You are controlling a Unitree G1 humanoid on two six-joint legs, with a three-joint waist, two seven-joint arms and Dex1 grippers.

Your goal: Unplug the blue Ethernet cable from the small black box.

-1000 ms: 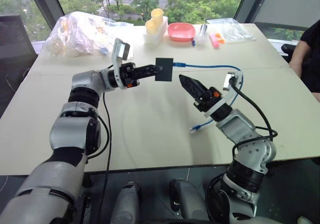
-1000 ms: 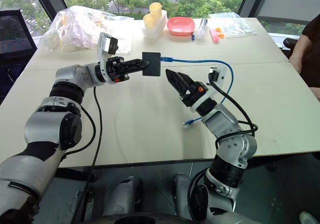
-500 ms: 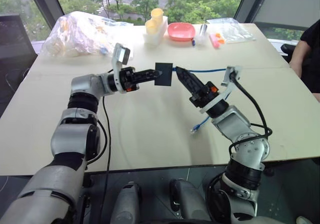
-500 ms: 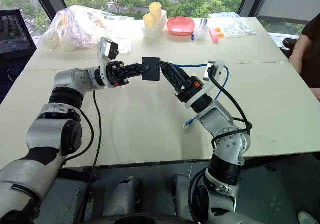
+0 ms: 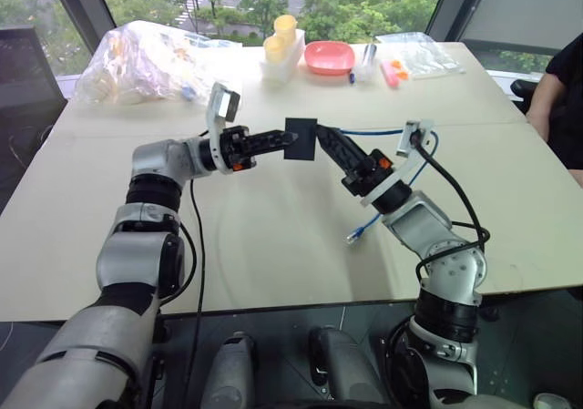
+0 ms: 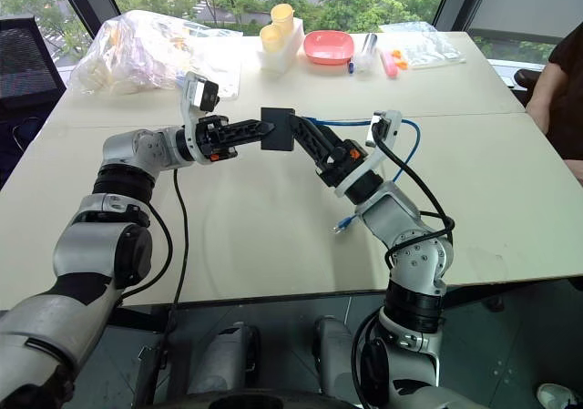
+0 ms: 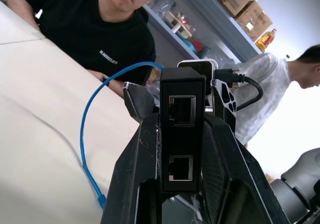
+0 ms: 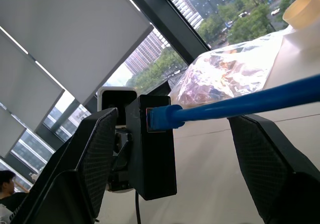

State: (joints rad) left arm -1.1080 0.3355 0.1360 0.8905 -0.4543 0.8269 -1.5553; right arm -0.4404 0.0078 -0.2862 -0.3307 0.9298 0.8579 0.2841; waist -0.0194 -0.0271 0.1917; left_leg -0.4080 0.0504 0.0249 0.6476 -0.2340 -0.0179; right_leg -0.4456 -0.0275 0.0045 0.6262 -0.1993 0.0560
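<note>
My left gripper (image 5: pixel 288 138) is shut on the small black box (image 5: pixel 299 139) and holds it on edge above the table. In the left wrist view the box (image 7: pixel 182 134) sits between the fingers (image 7: pixel 135 184) with two ports facing the camera. The blue Ethernet cable (image 5: pixel 364 131) is plugged into the box's far side, loops right and ends in a loose plug (image 5: pixel 353 238) on the table. My right gripper (image 5: pixel 323 138) is open right beside the box. Its fingers (image 8: pixel 95 154) straddle the cable (image 8: pixel 240 102) at the plug (image 8: pixel 160 118) without touching it.
At the table's far side lie a crumpled plastic bag (image 5: pixel 150 58), yellow cups (image 5: pixel 282 37) in a white holder, a pink bowl (image 5: pixel 330 56) and a clear bag (image 5: pixel 414 54). A person (image 5: pixel 560 90) sits at the right edge. The tabletop (image 5: pixel 273 236) lies below the arms.
My right gripper has risen and moved left to the box; its open fingers now stand on either side of the cable at the plug. The left gripper keeps holding the box.
</note>
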